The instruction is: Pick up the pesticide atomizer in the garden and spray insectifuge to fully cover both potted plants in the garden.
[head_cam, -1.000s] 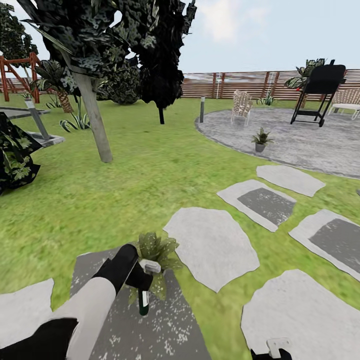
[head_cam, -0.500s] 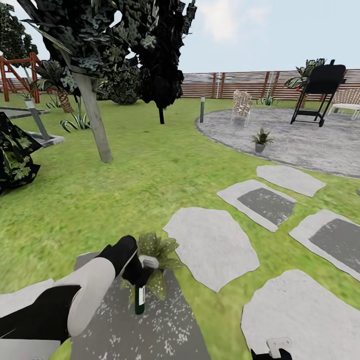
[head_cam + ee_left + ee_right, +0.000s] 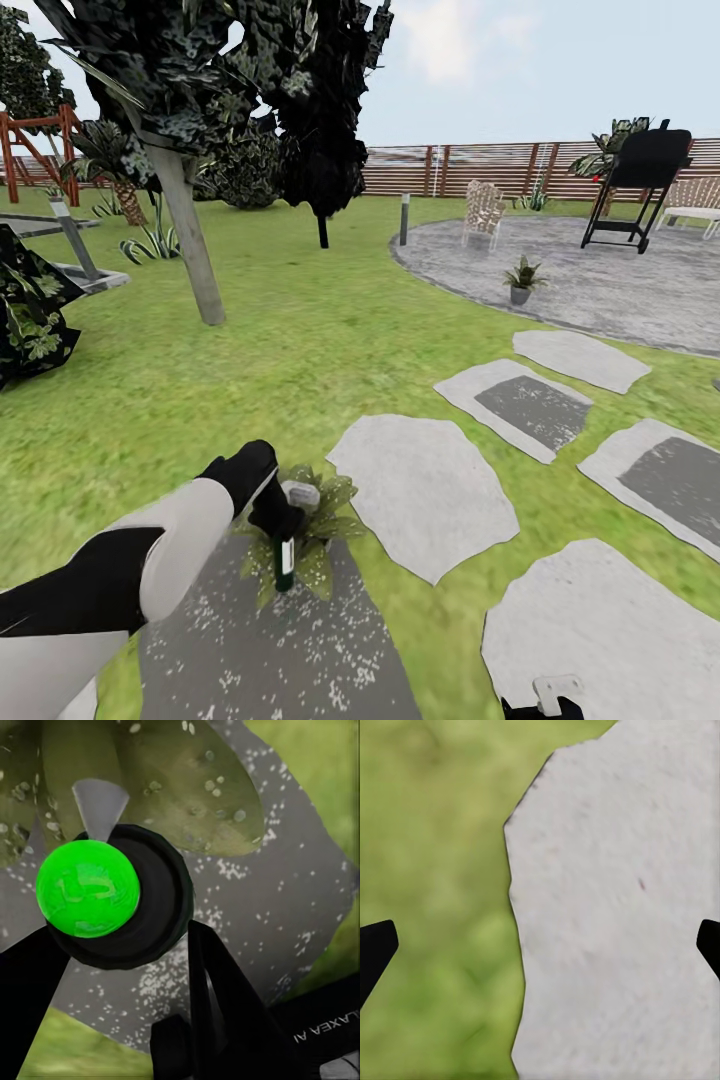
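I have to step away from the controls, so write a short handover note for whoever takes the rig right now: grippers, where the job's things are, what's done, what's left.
Left gripper: shut on the pesticide atomizer, bottle hanging down, pale spray head at the near potted plant.
Right gripper: open, holding nothing, fingertips wide apart over lawn and a pale stepping slab.
Near plant stands on the speckled grey slab just ahead of the robot.
Second potted plant stands at the edge of the round patio, farther ahead to the right.
Done: atomizer picked up and brought to the near plant.
Left: whether the near plant is covered cannot be told; finish it, then go spray the patio plant.
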Tool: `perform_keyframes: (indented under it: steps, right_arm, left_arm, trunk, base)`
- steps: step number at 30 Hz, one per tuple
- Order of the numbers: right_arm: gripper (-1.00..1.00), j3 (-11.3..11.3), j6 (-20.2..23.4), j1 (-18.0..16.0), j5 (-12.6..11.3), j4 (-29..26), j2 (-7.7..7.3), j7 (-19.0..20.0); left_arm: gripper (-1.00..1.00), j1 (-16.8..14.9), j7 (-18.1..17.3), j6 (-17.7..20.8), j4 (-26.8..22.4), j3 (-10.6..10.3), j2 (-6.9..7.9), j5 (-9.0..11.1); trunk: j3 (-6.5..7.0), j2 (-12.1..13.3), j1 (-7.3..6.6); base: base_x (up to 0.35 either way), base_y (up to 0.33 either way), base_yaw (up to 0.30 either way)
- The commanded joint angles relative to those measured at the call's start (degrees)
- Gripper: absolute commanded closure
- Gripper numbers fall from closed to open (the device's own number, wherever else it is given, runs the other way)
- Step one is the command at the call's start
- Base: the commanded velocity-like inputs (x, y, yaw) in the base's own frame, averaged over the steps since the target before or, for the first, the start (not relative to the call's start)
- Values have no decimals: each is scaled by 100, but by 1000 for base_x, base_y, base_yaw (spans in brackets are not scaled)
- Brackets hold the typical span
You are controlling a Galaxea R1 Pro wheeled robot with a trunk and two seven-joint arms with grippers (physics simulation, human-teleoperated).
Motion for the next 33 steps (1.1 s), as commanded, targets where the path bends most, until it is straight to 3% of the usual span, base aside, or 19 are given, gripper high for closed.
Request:
perform_keyframes:
  steps: [1, 11, 24, 27, 33]
  right_arm:
    - [-100, -13, -17, -3, 46, 4, -1, 3]
    - [-100, -13, -17, 1, 46, 3, -1, 3]
    - [-100, -13, -17, -2, 46, 3, -1, 3]
    - [-100, -13, -17, -4, 46, 3, -1, 3]
    - [-100, -13, -17, -3, 46, 3, -1, 3]
  left_arm:
    - [100, -36, -24, 26, 36, 45, -2, -64]
    - [100, -52, -24, 26, 70, 19, 32, -66]
    - [100, 39, -24, 14, 74, 2, 177, -72]
    - [100, 63, -24, 0, 243, 1, 280, -73]
    - [100, 71, -24, -17, 401, 1, 382, -72]
  trunk:
    - [-5, -2, -1]
    - [-5, -2, -1]
    - [228, 520, -287]
    - [282, 640, -352]
    - [282, 640, -352]
  base:
    - [0, 0, 0]
    - [0, 0, 0]
    - [0, 0, 0]
    - [0, 0, 0]
    - [0, 0, 0]
